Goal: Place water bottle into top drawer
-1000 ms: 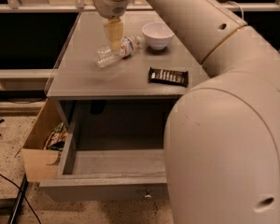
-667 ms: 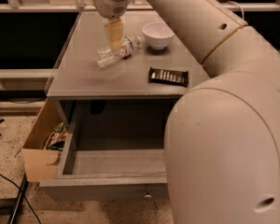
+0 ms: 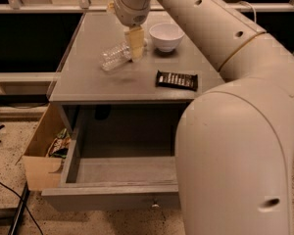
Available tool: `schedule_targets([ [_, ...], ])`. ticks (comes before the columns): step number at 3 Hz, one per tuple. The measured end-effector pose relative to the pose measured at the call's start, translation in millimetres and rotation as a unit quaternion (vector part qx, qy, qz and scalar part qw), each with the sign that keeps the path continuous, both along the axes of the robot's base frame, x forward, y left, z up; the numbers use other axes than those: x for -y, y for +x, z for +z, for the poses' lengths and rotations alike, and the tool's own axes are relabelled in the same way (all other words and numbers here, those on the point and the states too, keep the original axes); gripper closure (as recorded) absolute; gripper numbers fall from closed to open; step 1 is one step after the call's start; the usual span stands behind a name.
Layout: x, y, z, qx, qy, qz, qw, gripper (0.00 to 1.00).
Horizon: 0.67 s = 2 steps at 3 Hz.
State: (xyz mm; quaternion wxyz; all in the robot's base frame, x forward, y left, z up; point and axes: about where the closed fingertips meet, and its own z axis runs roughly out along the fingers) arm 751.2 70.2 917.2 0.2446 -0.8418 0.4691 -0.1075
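Note:
The water bottle (image 3: 112,57) lies on its side on the grey cabinet top (image 3: 88,82), left of the white bowl. Its clear ribbed body shows; its cap end is hidden behind the gripper. My gripper (image 3: 135,46) hangs from the arm straight down over the bottle's right end, well above the cabinet top. The top drawer (image 3: 117,173) stands pulled out below the cabinet top, with nothing inside it and a small round knob (image 3: 154,205) on its front.
A white bowl (image 3: 166,35) stands right of the gripper. A dark candy bar (image 3: 177,80) lies near the cabinet's front edge. An open cardboard box (image 3: 41,155) with packets sits left of the drawer. My arm's bulk fills the right side.
The gripper has moved right and down, from beside the bottle's middle to its right end. The bottle, bowl and candy bar have not moved.

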Motion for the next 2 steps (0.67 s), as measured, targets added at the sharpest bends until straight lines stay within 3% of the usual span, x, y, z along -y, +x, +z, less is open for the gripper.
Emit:
schedule_targets([
  [1, 19, 20, -23, -0.016, 0.001, -0.008, 0.9998, 0.0],
  [2, 21, 31, -34, -0.031, 0.005, -0.005, 0.9995, 0.0],
])
